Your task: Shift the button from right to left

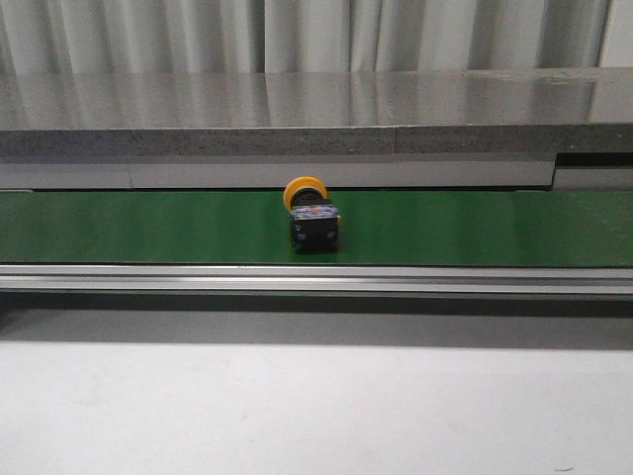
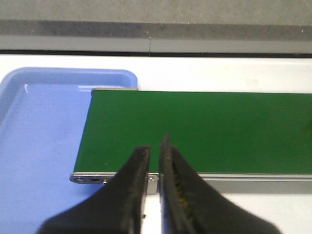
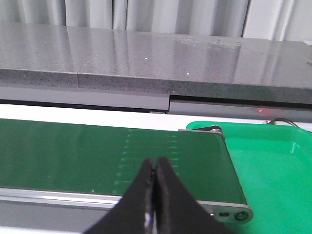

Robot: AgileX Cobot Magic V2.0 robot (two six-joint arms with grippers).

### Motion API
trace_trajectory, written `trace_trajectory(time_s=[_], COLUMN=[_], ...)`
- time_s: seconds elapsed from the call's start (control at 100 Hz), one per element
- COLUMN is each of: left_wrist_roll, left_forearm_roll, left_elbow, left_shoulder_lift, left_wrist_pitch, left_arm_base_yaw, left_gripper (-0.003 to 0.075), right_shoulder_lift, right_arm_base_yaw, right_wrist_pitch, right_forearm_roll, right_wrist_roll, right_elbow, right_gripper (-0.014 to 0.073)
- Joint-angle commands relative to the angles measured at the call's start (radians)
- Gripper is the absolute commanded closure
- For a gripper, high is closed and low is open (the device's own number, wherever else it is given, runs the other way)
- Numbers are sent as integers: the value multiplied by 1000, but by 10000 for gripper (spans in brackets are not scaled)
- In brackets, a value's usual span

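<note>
The button (image 1: 313, 219), with its round yellow cap and blocky black body, is seen only in the front view, lying mid-length on the matte green belt (image 1: 148, 228), and is absent from both wrist views. A glossy blue tray (image 2: 34, 146) past the belt's end is shown just beyond the left gripper (image 2: 155, 161), whose dark tapered fingers are held nearly together with a thin slit between. A bright green tray (image 3: 273, 165) is shown beside the right gripper (image 3: 154, 180), whose fingers are pressed together on nothing; both trays are cut off by the frame.

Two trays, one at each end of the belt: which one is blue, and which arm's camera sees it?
The blue tray shows in the left wrist view, at the end of the green belt. The other, the green tray, shows in the right wrist view instead.
</note>
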Motion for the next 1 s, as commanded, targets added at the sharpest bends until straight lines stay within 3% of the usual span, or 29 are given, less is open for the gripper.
trace_trajectory(time_s=[0.0,0.13,0.2,0.55,0.74,0.99], left_wrist_roll=[0,0,0,0,-5,-69], left_forearm_roll=[-27,-29,-29,-80,-83,-83], left_elbow=[-72,-106,-117,-249,-419,-595], left_shoulder_lift=[71,157,202,408,557,726], left_wrist_pitch=[-40,-70,-93,-101,107,231], left_arm_base_yaw=[2,2,2,-32,-88,-167], left_gripper=[416,87,15,100,101,101], right_shoulder_lift=[11,11,11,11,11,11], right_arm_base_yaw=[-1,-1,-1,-1,-1,-1], right_wrist_pitch=[-81,-81,-81,-81,-81,-81], right_forearm_roll=[0,0,0,0,0,0], right_wrist_roll=[-7,-7,-7,-7,-7,-7], right_elbow=[-26,-26,-26,-26,-26,-26], right_gripper=[661,661,661,661,661,661])
